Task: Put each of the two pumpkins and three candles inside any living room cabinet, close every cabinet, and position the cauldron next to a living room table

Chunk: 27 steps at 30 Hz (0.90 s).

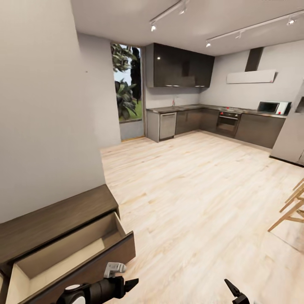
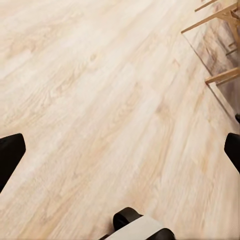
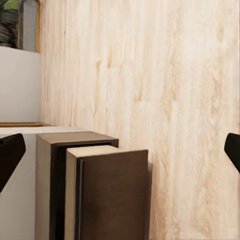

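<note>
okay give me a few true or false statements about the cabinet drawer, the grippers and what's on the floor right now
1. A drawer of the cabinet stands pulled open. True.
2. A pumpkin lies in that open drawer. False: the visible part of its tan interior is bare.
3. The left gripper grips a candle. False: it is open over the wood floor.
4. The right gripper is open. True.
5. Wooden stool legs stand at the robot's right. True.

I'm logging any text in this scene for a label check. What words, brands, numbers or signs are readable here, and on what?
None: no readable text in any view.
Microwave: front panel too small and blurred to show any marking.
Oven and dishwasher: no legible brand or numbers.
Cabinet with its open drawer: plain wood, no labels.
</note>
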Tool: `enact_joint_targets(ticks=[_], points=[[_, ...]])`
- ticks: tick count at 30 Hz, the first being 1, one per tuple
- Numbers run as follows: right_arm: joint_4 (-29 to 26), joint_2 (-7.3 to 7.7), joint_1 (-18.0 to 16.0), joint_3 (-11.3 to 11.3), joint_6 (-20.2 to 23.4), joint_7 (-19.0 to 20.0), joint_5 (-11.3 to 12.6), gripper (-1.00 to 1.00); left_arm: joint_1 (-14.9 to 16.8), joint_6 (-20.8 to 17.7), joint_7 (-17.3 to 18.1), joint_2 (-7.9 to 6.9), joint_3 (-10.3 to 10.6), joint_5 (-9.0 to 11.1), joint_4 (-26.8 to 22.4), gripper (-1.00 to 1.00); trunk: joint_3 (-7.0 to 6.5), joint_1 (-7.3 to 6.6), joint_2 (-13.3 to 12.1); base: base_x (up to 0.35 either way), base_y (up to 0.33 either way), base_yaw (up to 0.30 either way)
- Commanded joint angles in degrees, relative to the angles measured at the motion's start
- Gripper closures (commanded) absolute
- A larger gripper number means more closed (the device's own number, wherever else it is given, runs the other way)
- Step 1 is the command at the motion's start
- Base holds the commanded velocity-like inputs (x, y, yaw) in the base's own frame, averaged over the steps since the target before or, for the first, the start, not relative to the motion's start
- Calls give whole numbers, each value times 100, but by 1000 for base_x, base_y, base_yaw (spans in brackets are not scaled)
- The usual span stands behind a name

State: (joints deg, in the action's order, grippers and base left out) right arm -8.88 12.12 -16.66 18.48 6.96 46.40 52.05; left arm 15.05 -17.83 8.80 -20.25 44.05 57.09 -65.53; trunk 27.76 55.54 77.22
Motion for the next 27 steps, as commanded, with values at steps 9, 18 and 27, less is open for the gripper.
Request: enact_joint_targets(ticks=[9, 18, 27], points=[[11, 1, -4, 1, 66, 22, 60, -100, 4, -19, -1, 3, 8, 50, 1, -100, 35, 0, 4, 0, 0, -269], [18, 1, -4, 6, 68, 27, 60, -100, 5, -19, -1, 3, 8, 48, 0, -100, 72, 0, 4, 0, 0, -258], [18, 5, -4, 10, 72, 15, 60, -100, 4, -19, -1, 3, 8, 44, 23, -100, 112, 0, 4, 0, 0, -248]])
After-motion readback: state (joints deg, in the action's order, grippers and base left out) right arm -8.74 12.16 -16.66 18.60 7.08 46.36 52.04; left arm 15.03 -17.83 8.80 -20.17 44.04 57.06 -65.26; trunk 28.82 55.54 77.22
